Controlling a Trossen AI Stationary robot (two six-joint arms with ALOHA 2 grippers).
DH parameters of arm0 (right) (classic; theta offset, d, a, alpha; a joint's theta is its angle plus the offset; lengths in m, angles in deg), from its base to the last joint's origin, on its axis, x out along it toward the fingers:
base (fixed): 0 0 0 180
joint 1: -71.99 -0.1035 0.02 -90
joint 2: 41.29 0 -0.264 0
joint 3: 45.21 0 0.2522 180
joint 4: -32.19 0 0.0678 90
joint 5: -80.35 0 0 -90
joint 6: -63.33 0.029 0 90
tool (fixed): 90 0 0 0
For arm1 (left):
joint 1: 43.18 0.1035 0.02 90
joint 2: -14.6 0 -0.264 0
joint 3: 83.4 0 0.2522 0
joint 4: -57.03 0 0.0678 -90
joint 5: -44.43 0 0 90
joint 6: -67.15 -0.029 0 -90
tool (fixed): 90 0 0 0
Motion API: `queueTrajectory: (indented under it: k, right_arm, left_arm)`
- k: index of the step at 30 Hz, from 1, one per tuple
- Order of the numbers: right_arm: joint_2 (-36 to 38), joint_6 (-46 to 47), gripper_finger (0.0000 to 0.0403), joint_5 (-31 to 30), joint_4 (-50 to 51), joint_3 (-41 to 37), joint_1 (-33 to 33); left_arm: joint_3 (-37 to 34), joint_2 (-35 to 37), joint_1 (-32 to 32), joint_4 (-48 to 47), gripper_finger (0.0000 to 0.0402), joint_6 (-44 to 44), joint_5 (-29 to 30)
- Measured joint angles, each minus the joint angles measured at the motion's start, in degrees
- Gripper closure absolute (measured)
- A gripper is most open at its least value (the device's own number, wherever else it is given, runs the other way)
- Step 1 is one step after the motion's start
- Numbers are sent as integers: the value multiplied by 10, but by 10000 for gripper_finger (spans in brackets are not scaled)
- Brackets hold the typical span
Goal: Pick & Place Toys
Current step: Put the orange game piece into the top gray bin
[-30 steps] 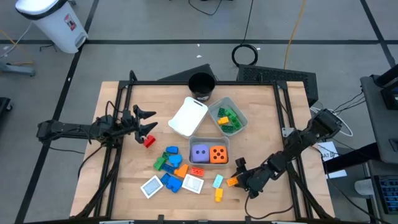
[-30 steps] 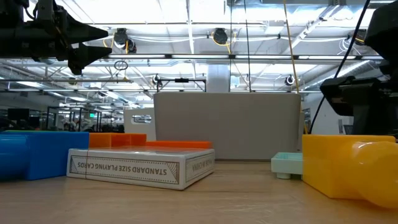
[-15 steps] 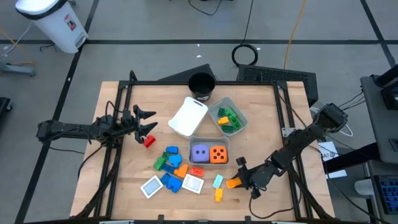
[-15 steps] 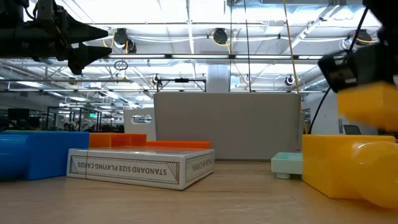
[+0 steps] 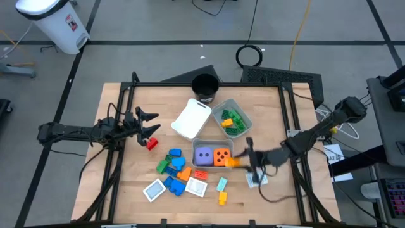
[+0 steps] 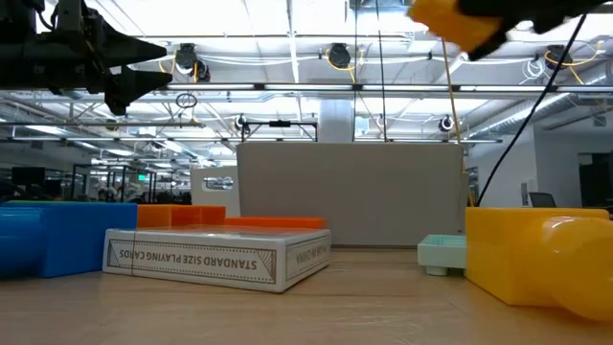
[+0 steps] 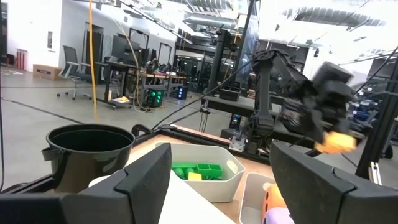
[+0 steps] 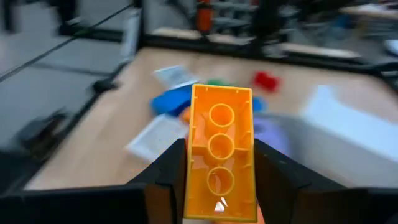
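Note:
My right gripper [image 5: 244, 159] is shut on an orange block [image 5: 235, 162], in the air beside the tray [image 5: 204, 143] that holds the purple die [image 5: 202, 156] and the orange die [image 5: 221, 157]. The right wrist view shows the block's hollow underside [image 8: 221, 149]. Loose toys lie on the table toward the near edge: blue, green and orange blocks [image 5: 173, 168], two white tiles [image 5: 154, 189], a teal block [image 5: 221, 184] and a yellow one [image 5: 223, 198]. My left gripper [image 5: 149, 124] waits open above the table's left side, near a red block [image 5: 152, 144]. My right gripper pinches the orange block by its two long sides [image 8: 191, 155] between its two fingers [image 8: 169, 171]. The fingers come nearly level from the table's right and lie along the block. The block is lifted clear of the table, its hollow underside toward the wrist camera.
A tray with green blocks [image 5: 231, 120] and a white tray [image 5: 191, 118] stand beyond the dice tray, with a black cup [image 5: 205, 87] at the far edge. A box of playing cards [image 6: 215, 257] lies close to the low camera.
My right gripper has risen from the near right part of the table and gone toward the far edge, up beside the dice tray, tipping closer to level. The orange block has gone with it, lifted well clear of the table.

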Motion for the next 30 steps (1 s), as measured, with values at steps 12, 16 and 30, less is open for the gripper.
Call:
queueTrajectory:
  k: [12, 16, 30]
  right_arm:
    - [9, 27, 280, 4, 76, 0, 278]
    - [-13, 52, 280, 5, 113, 0, 334]
    - [-106, 84, 268, 50, 97, 0, 367]
  left_arm:
    - [0, 0, 0, 0, 123, 0, 0]
    - [0, 0, 0, 0, 123, 0, 0]
    - [0, 0, 0, 0, 123, 0, 0]
